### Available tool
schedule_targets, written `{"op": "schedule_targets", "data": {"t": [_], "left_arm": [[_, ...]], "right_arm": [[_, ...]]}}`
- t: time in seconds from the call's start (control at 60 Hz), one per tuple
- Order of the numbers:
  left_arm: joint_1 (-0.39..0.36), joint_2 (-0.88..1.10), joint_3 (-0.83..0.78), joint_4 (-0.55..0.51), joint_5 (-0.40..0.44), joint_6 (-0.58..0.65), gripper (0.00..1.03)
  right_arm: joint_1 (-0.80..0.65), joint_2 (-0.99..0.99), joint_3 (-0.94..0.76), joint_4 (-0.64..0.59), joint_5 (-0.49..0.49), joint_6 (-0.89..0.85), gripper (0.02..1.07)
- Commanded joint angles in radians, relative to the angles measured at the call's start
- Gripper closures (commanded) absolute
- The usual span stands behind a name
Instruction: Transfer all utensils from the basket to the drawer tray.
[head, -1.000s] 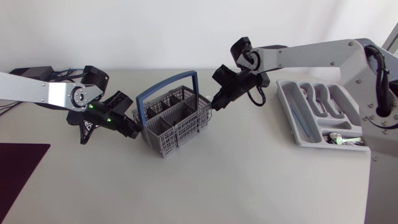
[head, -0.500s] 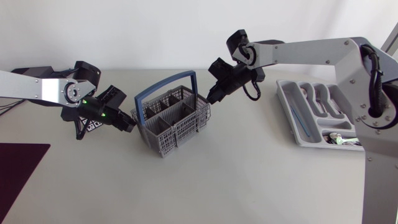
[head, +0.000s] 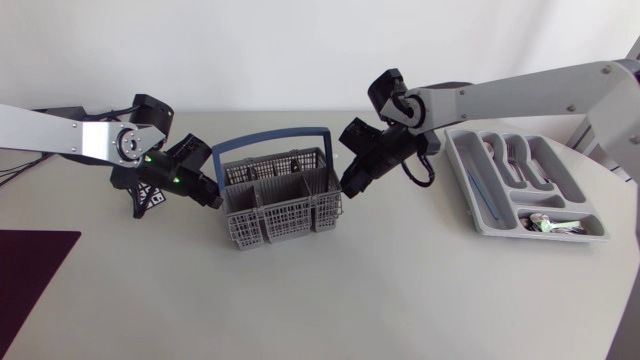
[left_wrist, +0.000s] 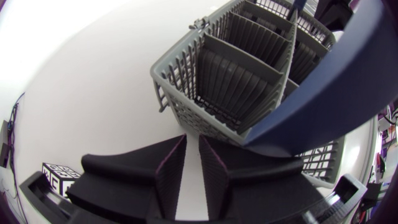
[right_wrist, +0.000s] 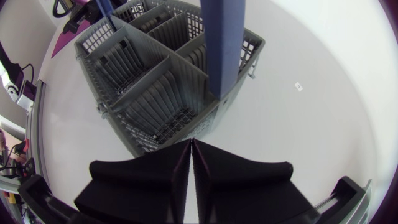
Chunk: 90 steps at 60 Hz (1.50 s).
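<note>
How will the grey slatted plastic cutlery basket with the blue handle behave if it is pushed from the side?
The grey slatted plastic basket probably slides easily: its visible compartments look empty and the pale table looks smooth. Its ribbed walls and dividers suggest it stays stiff. A push high up, near the blue handle, might tip it.

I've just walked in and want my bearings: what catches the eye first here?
The grey basket with its blue handle stands mid-table, with the left tool at one end and the right tool at the other. Off to the right lies the grey drawer tray, already holding utensils.
</note>
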Motion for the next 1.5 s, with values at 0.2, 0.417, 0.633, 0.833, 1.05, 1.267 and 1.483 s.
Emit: {"op": "schedule_targets", "data": {"t": [0.2, 0.417, 0.633, 0.833, 1.05, 1.267, 1.483], "left_arm": [[-0.102, 0.045, 0.073, 0.011, 0.015, -0.023, 0.83], [-0.185, 0.066, 0.107, 0.011, -0.03, -0.043, 0.83], [-0.191, 0.07, 0.117, 0.012, -0.056, -0.053, 0.83], [-0.144, 0.051, 0.104, 0.009, -0.056, -0.047, 0.83], [-0.133, 0.036, 0.079, 0.009, -0.056, -0.046, 0.83], [-0.154, 0.014, 0.055, 0.009, -0.054, -0.047, 0.83], [-0.156, 0.007, 0.048, 0.009, -0.054, -0.047, 0.83]], "right_arm": [[0.01, -0.161, -0.211, 0.049, -0.022, -0.017, 0.97], [-0.045, -0.229, -0.308, 0.062, -0.016, -0.03, 0.97], [-0.055, -0.238, -0.318, 0.069, -0.014, -0.024, 0.97], [-0.012, -0.237, -0.306, 0.08, 0.001, 0.002, 0.97], [0.007, -0.212, -0.277, 0.095, 0.027, 0.026, 0.97], [-0.016, -0.192, -0.251, 0.097, 0.047, 0.04, 0.97], [-0.028, -0.186, -0.257, 0.106, 0.052, 0.042, 0.97]]}}
